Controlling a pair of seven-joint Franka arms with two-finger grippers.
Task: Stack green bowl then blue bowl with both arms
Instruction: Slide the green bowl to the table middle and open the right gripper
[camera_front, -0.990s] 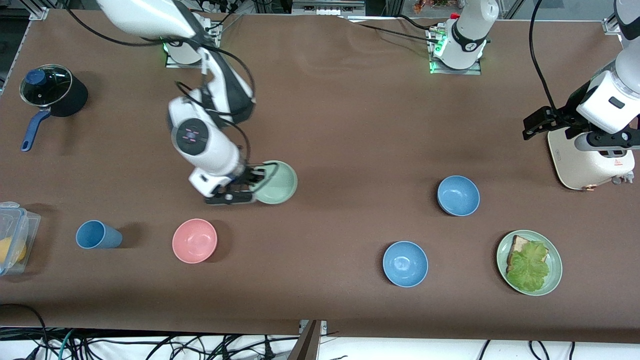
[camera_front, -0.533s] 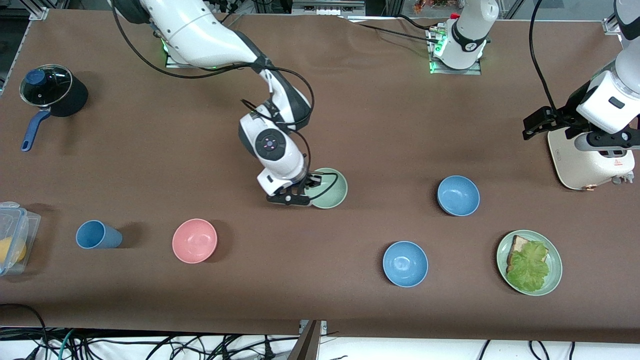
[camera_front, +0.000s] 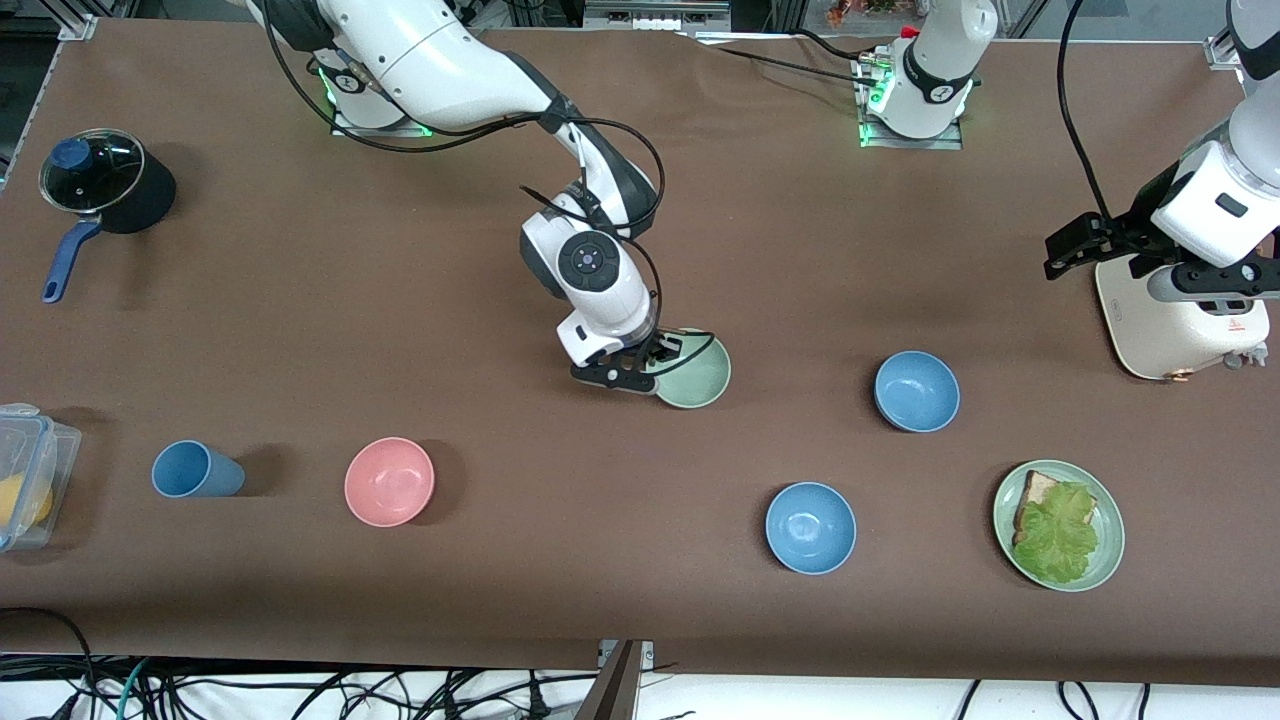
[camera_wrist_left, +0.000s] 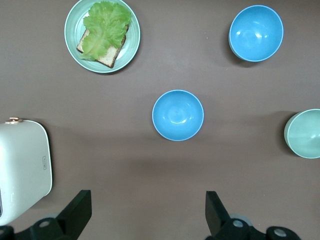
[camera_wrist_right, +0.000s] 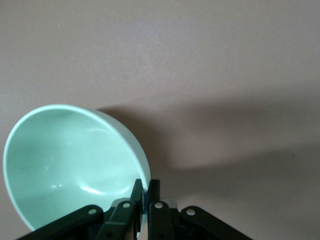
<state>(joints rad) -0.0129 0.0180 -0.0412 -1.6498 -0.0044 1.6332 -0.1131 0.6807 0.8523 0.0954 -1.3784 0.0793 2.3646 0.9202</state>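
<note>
The pale green bowl (camera_front: 702, 376) (camera_wrist_right: 70, 160) hangs tilted just above mid-table, and my right gripper (camera_front: 655, 360) (camera_wrist_right: 146, 189) is shut on its rim, one finger inside and one outside. The dull blue bowl (camera_front: 916, 391) (camera_wrist_left: 178, 115) sits upright on the table, toward the left arm's end from the green bowl (camera_wrist_left: 304, 134). My left gripper (camera_front: 1078, 245) (camera_wrist_left: 146, 205) waits open in the air beside the toaster, holding nothing.
A brighter sky-blue bowl (camera_front: 810, 527) and a green plate (camera_front: 1108, 560) with bread and lettuce lie nearer the front camera. A white toaster (camera_front: 1170, 320) stands at the left arm's end. A pink bowl (camera_front: 389, 481), blue cup (camera_front: 195, 470), lidded pot (camera_front: 105, 190) and clear container (camera_front: 25, 475) are at the right arm's end.
My right gripper has carried the green bowl across the table toward the left arm's end, closer to the blue bowl. The left arm has stayed still.
</note>
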